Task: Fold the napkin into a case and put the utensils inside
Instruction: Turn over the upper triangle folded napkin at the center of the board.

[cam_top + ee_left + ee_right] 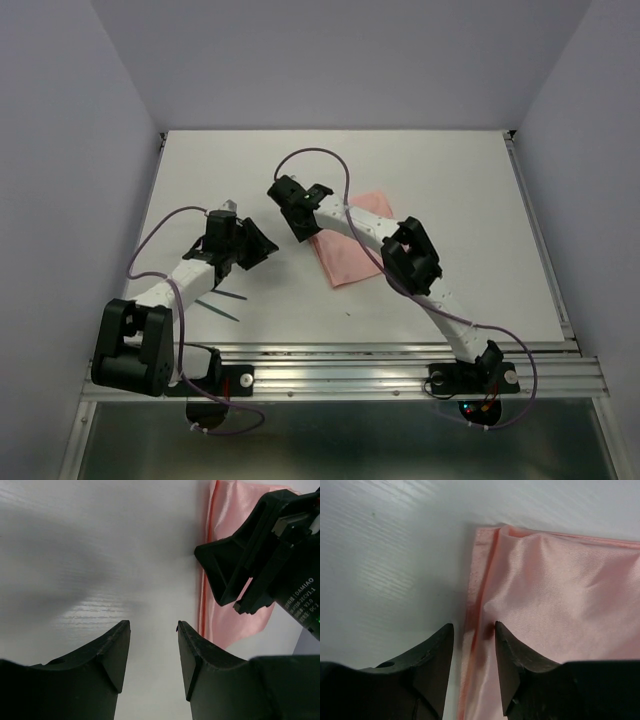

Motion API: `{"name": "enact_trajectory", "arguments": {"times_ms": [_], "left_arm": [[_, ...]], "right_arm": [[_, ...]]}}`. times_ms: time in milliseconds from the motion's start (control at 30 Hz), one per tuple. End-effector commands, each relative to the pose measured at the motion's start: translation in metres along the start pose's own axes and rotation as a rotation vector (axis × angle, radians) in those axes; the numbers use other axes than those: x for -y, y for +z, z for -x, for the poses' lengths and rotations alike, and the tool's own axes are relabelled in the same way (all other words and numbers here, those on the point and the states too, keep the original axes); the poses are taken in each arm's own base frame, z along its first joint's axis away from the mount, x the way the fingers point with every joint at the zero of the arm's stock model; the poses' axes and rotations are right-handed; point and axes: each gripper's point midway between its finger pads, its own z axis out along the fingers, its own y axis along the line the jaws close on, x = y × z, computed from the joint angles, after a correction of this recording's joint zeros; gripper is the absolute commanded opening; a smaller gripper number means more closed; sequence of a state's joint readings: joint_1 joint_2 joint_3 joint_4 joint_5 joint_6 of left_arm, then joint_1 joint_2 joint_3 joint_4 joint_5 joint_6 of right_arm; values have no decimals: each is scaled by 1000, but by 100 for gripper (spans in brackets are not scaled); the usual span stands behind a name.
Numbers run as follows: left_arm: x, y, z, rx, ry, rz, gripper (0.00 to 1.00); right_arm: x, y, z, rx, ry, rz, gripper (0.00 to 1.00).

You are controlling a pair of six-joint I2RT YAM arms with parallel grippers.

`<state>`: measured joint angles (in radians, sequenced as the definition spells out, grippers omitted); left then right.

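Table (pixel 450 170): white, matte, rectangular; faint grain shows in the wrist views.
Back wall (pixel 340 60): plain pale lilac-grey panel at the table's far edge.
Left wall (pixel 50 180): same panel, along the table's left edge.
Right wall (pixel 600 180): same, along the table's right edge.
Rail (pixel 350 372): aluminium extrusion along the table's near edge.
Metal sheet (pixel 350 440): dull grey, below the rail.
Light: soft and even, with blurred shadows on the table.

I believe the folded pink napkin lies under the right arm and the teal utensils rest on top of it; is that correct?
Not quite: the napkin does lie under the right arm, but the utensils rest on the bare table beside the left arm, well apart from the cloth. The top external view shows this.
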<state>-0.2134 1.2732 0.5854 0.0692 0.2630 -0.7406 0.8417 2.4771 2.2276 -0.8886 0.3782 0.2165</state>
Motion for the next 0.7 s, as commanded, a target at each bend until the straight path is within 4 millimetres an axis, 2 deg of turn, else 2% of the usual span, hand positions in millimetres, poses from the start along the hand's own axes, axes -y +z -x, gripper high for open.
{"name": "enact_trajectory", "arguments": {"times_ms": [0, 33, 100, 133, 167, 200, 433, 467, 500, 567, 667], "left_arm": [[-3, 1, 9, 28, 3, 9, 53], [-5, 1, 10, 32, -11, 11, 53], [-5, 0, 13, 43, -22, 3, 53], [-5, 1, 14, 45, -27, 4, 53], [-5, 0, 17, 50, -36, 5, 53], [-5, 1, 19, 54, -37, 2, 53], [8, 7, 32, 52, -44, -22, 49], [10, 8, 32, 50, -43, -24, 46], [12, 9, 34, 50, -42, -28, 43], [18, 14, 39, 37, -36, -40, 38], [29, 23, 43, 15, -23, -61, 21]], "right_arm": [[-10, -20, 25, 83, 62, 63, 45], [-12, -19, 18, 71, 60, 77, 44], [-13, -24, 21, 91, 72, 97, 43], [-14, -32, 29, 122, 84, 113, 43], [-17, -30, 23, 110, 82, 134, 42], [-19, -32, 26, 124, 90, 144, 42], [-10, -46, 32, 171, 153, 152, 39], [-7, -57, 37, 197, 167, 161, 39], [-2, -53, 34, 197, 181, 161, 39], [3, -58, 34, 207, 202, 171, 39], [17, -63, 34, 225, 249, 179, 39]]}}
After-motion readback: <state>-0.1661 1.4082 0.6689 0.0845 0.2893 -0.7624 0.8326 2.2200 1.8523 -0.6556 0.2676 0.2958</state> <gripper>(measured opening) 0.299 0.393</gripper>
